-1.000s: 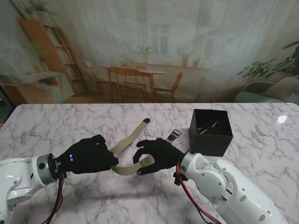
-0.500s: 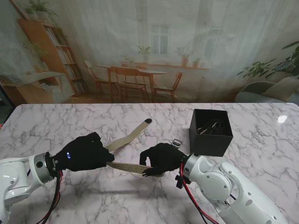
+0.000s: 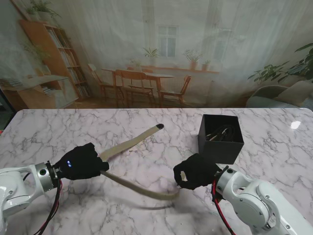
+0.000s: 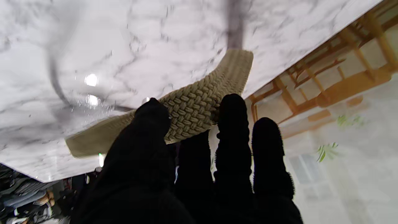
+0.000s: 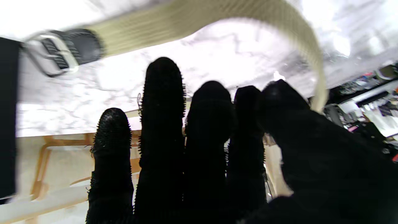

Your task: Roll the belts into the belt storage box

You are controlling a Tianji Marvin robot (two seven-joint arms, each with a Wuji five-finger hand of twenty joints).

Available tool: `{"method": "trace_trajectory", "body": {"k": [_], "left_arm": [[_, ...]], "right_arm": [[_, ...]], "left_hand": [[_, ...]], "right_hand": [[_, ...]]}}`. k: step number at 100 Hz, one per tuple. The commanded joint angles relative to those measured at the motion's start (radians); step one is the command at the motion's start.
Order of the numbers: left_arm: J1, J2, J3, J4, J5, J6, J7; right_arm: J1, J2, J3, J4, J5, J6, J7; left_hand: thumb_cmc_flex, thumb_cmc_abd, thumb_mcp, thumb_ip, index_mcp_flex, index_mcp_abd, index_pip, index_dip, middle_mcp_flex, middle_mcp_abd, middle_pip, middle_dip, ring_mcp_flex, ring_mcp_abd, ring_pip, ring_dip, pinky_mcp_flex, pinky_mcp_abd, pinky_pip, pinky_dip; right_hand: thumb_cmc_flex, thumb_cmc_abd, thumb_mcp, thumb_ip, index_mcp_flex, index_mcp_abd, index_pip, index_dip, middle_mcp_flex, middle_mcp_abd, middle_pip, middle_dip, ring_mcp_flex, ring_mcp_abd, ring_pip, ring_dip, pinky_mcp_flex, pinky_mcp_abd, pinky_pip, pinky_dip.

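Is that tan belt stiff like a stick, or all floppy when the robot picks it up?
Probably floppy: the belt sags in a curve between the left robot hand and the right robot hand. Its woven surface likely grips rather than slips. The metal buckle end may swing.

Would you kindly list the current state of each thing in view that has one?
belt: unrolled, lifted by the left hand, tip on the table
belt storage box: open, something dark inside
left hand: shut on belt
right hand: part shut, empty
buckle: hanging free beyond the fingers
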Motion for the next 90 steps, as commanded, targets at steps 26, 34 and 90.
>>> {"method": "trace_trajectory", "body": {"k": [26, 34, 90], "left_arm": [[-0.007, 0.004, 0.031, 0.067, -0.008, 0.045, -0.053], [-0.009, 0.003, 0.035, 0.065, -0.015, 0.041, -0.054], [-0.006, 0.002, 0.032, 0.053, -0.018, 0.025, -0.042]], "right_arm": [[-0.07, 0.001, 0.054, 0.028, -0.052, 0.05, -0.085], [-0.066, -0.004, 0.046, 0.041, -0.044, 0.046, -0.129], [0.118, 0.025, -0.11, 0.177, -0.246, -0.066, -0.135]], "left_hand": [[0.048, -0.022, 0.061, 0.016, 0.017, -0.035, 0.038, 0.016, 0.05, 0.021, 0.023, 0.016, 0.015, 0.012, 0.023, 0.015, -0.005, -0.001, 0.026, 0.002], [0.048, -0.024, 0.062, 0.017, 0.017, -0.034, 0.038, 0.016, 0.05, 0.022, 0.023, 0.016, 0.015, 0.012, 0.023, 0.015, -0.005, 0.0, 0.025, 0.002], [0.046, -0.027, 0.065, 0.016, 0.019, -0.034, 0.036, 0.017, 0.053, 0.022, 0.022, 0.017, 0.017, 0.012, 0.025, 0.018, -0.003, 0.0, 0.025, 0.006]], "right_hand": [[-0.054, 0.017, -0.044, 0.018, -0.021, 0.027, -0.026, -0.018, -0.009, 0.051, -0.072, 0.041, -0.017, 0.018, -0.084, 0.019, -0.035, 0.0, 0.014, 0.021], [-0.113, 0.03, -0.062, 0.034, -0.021, 0.048, -0.118, 0.023, -0.064, 0.063, -0.124, 0.044, -0.063, 0.031, -0.137, 0.034, -0.055, 0.004, 0.004, 0.031], [-0.066, 0.029, 0.244, 0.221, -0.471, 0.08, -0.559, 0.005, -0.931, 0.015, -0.6, -0.351, -0.783, -0.013, -0.589, -0.307, -0.318, -0.084, -0.241, -0.024]]}}
